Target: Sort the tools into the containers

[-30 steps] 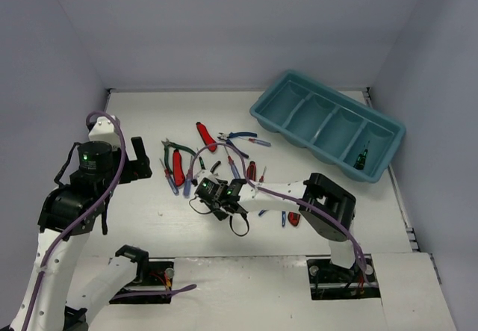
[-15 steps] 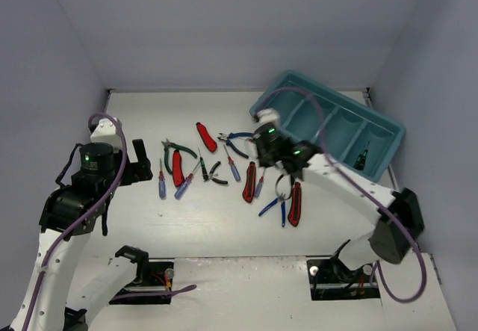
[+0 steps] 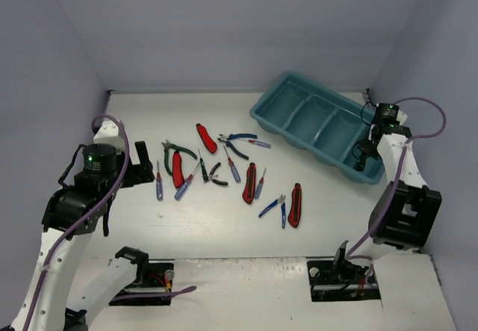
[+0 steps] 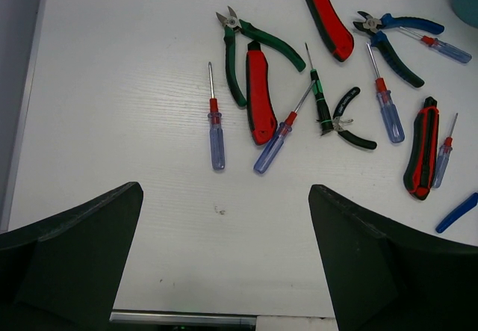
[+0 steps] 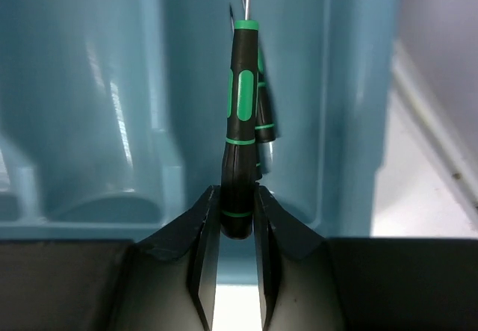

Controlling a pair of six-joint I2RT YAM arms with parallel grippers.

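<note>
The left tool (image 4: 225, 189) hung over the desk (image 4: 112, 84), fingers wide apart and empty, beside the loose hand tools (image 4: 258, 103). Farther right, the right tool (image 5: 237, 196) was clamped on a green-black screwdriver (image 5: 240, 92) above the rightmost compartment of the tray (image 3: 321, 154), where a matching one (image 5: 261, 110) lay. It would be best to lower it along the compartment's length, clear of the walls, and only then part the fingers.

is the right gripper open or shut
Shut: the right gripper pinches a green-black screwdriver by its handle end, over the tray.
</note>
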